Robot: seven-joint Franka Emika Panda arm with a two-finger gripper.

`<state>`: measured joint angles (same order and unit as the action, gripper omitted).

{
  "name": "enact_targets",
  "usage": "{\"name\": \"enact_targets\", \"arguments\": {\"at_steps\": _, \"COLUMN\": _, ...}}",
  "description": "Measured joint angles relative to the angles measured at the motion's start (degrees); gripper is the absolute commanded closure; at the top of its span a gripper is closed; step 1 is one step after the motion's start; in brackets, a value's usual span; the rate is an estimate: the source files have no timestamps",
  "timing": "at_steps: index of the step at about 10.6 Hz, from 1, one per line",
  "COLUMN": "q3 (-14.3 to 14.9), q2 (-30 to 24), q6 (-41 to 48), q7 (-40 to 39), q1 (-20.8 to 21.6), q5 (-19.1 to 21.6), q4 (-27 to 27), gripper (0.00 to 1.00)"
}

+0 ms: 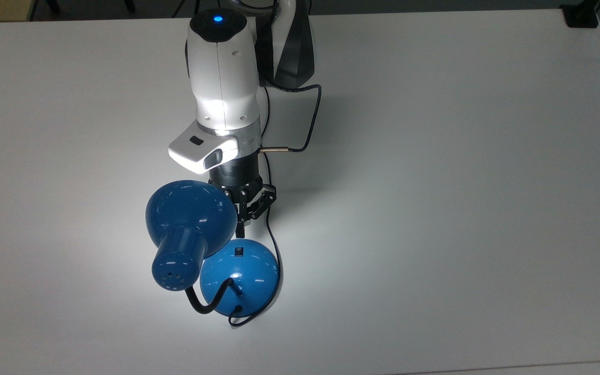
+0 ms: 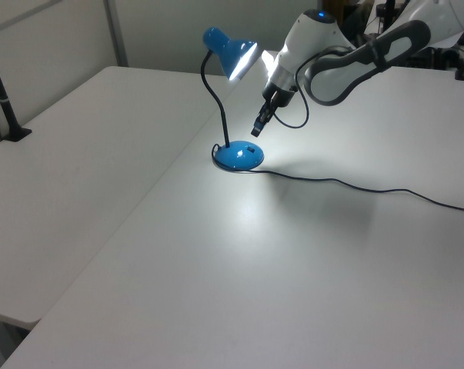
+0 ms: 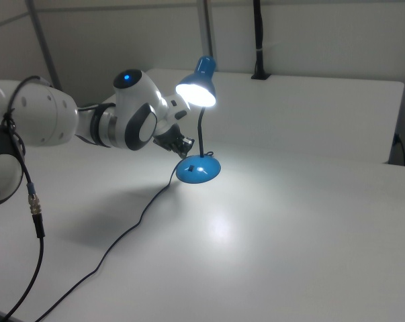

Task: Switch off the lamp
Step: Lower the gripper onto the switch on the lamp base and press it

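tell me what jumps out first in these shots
The lit blue lamp near the middle of the white table, throwing a bright pool of light around its domed base. Next, the white robot arm's black end effector, shut, poised just above that base in the left view.

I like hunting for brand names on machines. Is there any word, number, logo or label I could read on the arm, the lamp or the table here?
None: no readable text.
The robot arm: plain white shell with a glowing blue dot, no lettering.
The lamp: plain glossy blue; its switch is too small to show any mark.
The table: bare white.
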<state>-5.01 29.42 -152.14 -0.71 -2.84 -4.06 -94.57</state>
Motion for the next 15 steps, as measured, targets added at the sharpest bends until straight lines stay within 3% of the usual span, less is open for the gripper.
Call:
{"name": "enact_targets", "arguments": {"at_steps": 3, "q3": 0.0, "q2": 2.1, "q6": -2.4, "q7": -0.1, "q1": -0.2, "q5": -1.0, "q4": 0.0, "gripper": 1.00}}
{"name": "enact_targets", "arguments": {"at_steps": 7, "q3": 0.0, "q2": 3.2, "q6": -2.9, "q7": -1.4, "q1": -1.7, "q5": -5.5, "q4": 0.0, "gripper": 1.00}}
{"name": "enact_targets", "arguments": {"at_steps": 15, "q3": -0.2, "q2": 4.6, "q6": -3.7, "q7": -1.0, "q1": -1.5, "q5": -5.5, "q4": 1.0, "gripper": 1.00}}
